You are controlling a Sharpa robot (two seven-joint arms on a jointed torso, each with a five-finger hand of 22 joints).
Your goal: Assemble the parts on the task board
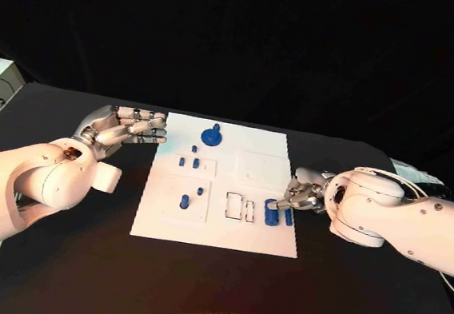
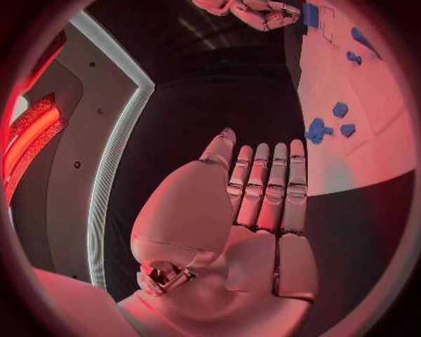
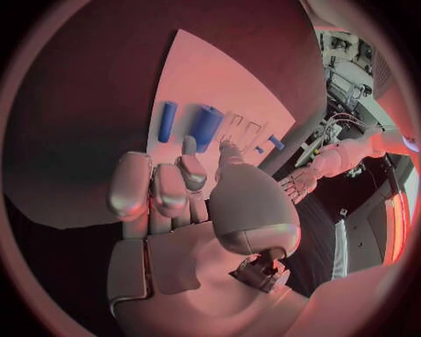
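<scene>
Looking down from the head view, the right hand [image 1: 298, 193] is reaching toward a blue cylinder [image 1: 272, 213] on the task board [image 1: 214, 236], probably to grasp it, its fingers apart around nothing. Across the left wrist view, the left hand [image 2: 263, 189] is hovering, fingers together, empty, just beside the board. Through the right wrist view, fingers [image 3: 189, 168] are hovering near the cylinder.

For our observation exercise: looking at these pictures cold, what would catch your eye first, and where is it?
The white task board stands out mid-table against the black surface, dotted with small blue parts; the largest blue part sits at its far edge. The right hand reaches over the board's right edge by two blue cylinders, while the left hand hovers open beside the board's far left corner.
</scene>
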